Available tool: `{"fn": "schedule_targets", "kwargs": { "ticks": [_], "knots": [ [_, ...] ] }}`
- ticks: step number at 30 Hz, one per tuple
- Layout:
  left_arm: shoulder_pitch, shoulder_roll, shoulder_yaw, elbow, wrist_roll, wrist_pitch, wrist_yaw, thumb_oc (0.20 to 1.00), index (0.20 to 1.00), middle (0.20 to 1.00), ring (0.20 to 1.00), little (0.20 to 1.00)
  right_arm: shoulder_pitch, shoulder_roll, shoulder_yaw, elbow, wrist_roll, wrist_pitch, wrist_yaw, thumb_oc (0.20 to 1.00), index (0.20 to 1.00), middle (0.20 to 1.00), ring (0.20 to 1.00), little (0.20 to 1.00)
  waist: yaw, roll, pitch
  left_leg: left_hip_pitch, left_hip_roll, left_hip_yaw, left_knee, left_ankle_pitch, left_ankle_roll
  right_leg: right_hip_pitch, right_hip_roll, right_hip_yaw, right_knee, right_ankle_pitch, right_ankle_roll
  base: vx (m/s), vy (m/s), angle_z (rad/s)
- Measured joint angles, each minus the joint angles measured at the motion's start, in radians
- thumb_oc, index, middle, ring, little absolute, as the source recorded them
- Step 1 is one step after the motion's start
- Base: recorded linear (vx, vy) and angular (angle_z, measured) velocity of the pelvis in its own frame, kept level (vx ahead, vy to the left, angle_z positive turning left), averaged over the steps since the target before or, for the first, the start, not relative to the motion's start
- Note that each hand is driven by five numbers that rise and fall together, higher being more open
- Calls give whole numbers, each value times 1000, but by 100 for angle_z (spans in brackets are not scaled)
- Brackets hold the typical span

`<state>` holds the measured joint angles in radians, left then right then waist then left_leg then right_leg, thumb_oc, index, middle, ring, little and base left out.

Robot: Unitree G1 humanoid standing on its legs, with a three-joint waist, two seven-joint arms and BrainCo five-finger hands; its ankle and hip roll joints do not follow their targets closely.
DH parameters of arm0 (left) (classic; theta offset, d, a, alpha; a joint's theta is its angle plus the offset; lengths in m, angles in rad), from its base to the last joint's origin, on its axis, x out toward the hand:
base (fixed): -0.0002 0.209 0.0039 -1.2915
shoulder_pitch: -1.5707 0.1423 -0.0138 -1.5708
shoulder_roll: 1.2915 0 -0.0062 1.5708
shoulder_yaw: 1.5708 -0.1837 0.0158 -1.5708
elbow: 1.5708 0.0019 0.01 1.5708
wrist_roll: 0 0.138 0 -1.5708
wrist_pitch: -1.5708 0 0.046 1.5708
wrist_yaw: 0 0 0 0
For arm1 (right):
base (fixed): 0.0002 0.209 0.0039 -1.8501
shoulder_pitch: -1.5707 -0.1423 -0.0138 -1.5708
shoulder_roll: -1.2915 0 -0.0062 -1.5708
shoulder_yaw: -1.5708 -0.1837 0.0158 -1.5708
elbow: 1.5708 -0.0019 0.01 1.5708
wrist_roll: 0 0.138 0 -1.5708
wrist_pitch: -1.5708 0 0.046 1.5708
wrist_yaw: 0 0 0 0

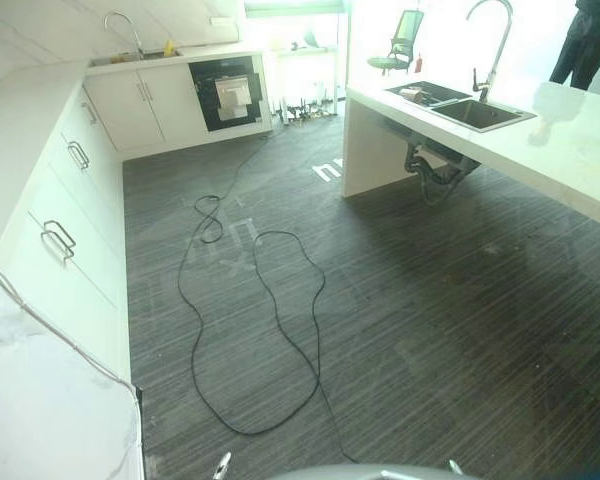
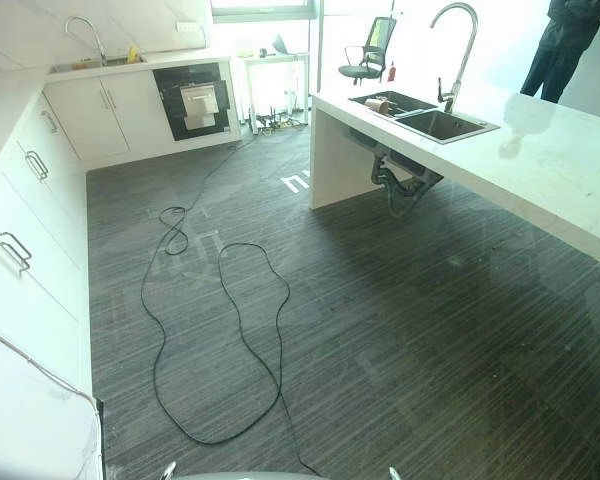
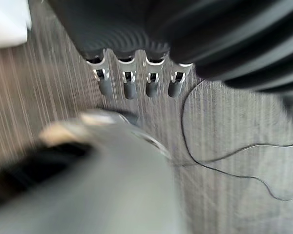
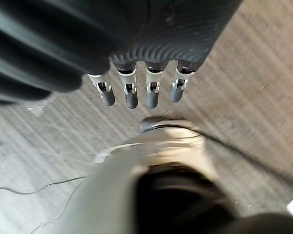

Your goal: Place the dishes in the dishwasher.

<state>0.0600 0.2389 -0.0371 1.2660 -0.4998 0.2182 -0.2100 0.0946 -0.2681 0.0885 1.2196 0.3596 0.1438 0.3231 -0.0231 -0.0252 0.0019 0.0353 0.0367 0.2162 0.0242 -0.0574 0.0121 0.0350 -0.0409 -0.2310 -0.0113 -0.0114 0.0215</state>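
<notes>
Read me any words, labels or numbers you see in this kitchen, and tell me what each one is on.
No text can be read.
White marks on the floor: angular tape shapes, not legible letters.
Built-in oven: pale sheet on its door, too small to read.
Red bottle on the island counter: label too small to read.
Both hands hang with fingers straight, holding nothing that bears print.

Head stereo pair looks down from height across dark floor (image 1: 430,330), sharing island worktop (image 2: 540,170) and sink (image 1: 480,113). Wrist cameras aim past left hand (image 3: 132,83) and right hand (image 4: 141,90) at same floor, close.
</notes>
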Motion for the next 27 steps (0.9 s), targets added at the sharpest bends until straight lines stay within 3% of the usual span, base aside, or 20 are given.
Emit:
{"fn": "schedule_targets", "kwargs": {
  "ticks": [5, 13, 16, 18, 19, 20, 21, 22, 23, 24, 25, 27],
  "knots": [
    [-3, 10, 1, 1, 1, -16, 24, 1000, 1000, 1000, 1000, 1000, -1, 3, -6, 7, 15, 2, 18, 1000, 1000, 1000, 1000, 1000, -24, -8, 7, 74, -6, 12, -94, 42, -13, 65, 16, 0, -81, 43, -4, 50, -76, -4],
    [-63, 19, 40, -30, -72, -106, 104, 1000, 1000, 1000, 1000, 1000, -5, 0, -22, 22, 14, 16, 23, 1000, 1000, 1000, 1000, 1000, -26, 2, 53, 91, 1, 13, -103, 43, -15, 82, 23, 3, -81, 36, -6, 72, -97, -1],
    [-46, 17, 48, -48, -71, -135, 117, 1000, 1000, 1000, 1000, 1000, -27, -9, -21, 4, 16, -7, 15, 1000, 1000, 1000, 1000, 1000, -22, 10, 70, 104, 12, 9, -87, 41, -37, 104, 36, 4, -82, 13, -4, 185, -236, 2],
    [-56, 19, 127, 3, -68, -141, 131, 1000, 1000, 1000, 1000, 1000, -130, -12, -20, -21, 16, -33, 10, 1000, 1000, 1000, 1000, 1000, -4, -57, 113, -73, 17, -17, 288, 24, -91, 110, 14, 27, -81, -12, -48, 181, -241, 12],
    [-65, 15, 140, 24, -68, -145, 131, 1000, 1000, 1000, 1000, 1000, -169, -28, -19, -36, 17, -42, 9, 1000, 1000, 1000, 1000, 1000, 7, -72, 129, -169, 35, -31, 479, 50, -131, 115, 6, 31, -82, -12, -64, 230, -101, 5],
    [-43, 7, 150, 32, -68, -151, 126, 1000, 1000, 1000, 1000, 1000, -198, -51, -11, -91, 32, -54, 1, 1000, 1000, 1000, 1000, 1000, 30, -69, 147, -259, 58, -53, 633, 86, -150, 135, 13, 33, -81, -8, -86, 306, -54, -2],
    [-12, 3, 156, 33, -67, -156, 119, 1000, 1000, 1000, 1000, 1000, -220, -67, 0, -148, 58, -76, -7, 1000, 1000, 1000, 1000, 1000, 37, -56, 160, -316, 89, -41, 682, 82, -134, 145, 23, 33, -82, -10, -92, 432, 67, 6],
    [10, 3, 156, 34, -67, -156, 119, 1000, 1000, 1000, 1000, 1000, -243, -79, 10, -192, 76, -93, -8, 1000, 1000, 1000, 1000, 1000, 42, -55, 171, -346, 110, -11, 631, 85, -125, 159, 35, 27, -82, -19, -98, 552, 149, 13],
    [28, 1, 155, 32, -66, -157, 120, 1000, 1000, 1000, 1000, 1000, -252, -83, 12, -221, 83, -101, -11, 1000, 1000, 1000, 1000, 1000, 56, -38, 177, -346, 122, 21, 485, 87, -125, 164, 44, 26, -82, -25, -93, 865, 272, 15],
    [56, -8, 156, 41, -54, -161, 128, 1000, 1000, 1000, 1000, 1000, -281, -87, 18, -229, 94, -115, -4, 1000, 1000, 1000, 1000, 1000, 62, -2, 175, -273, 134, 69, -13, 109, -157, 168, 84, 32, -82, -50, -67, 704, 230, 2],
    [58, -11, 155, 71, -25, -160, 133, 1000, 1000, 1000, 1000, 1000, -291, -98, 17, -224, 93, -116, -1, 1000, 1000, 1000, 1000, 1000, 64, 32, 192, -268, 155, 47, -128, 112, -160, 190, 114, 49, -82, -55, -69, 812, 258, -9],
    [77, -13, 157, 97, -17, -162, 141, 1000, 1000, 1000, 1000, 1000, -271, -111, 18, -192, 91, -109, 10, 1000, 1000, 1000, 1000, 1000, 82, 44, 200, -250, 159, -31, -125, 135, -160, 230, 121, 99, -82, -72, -75, 614, 217, -36]
  ]
}}
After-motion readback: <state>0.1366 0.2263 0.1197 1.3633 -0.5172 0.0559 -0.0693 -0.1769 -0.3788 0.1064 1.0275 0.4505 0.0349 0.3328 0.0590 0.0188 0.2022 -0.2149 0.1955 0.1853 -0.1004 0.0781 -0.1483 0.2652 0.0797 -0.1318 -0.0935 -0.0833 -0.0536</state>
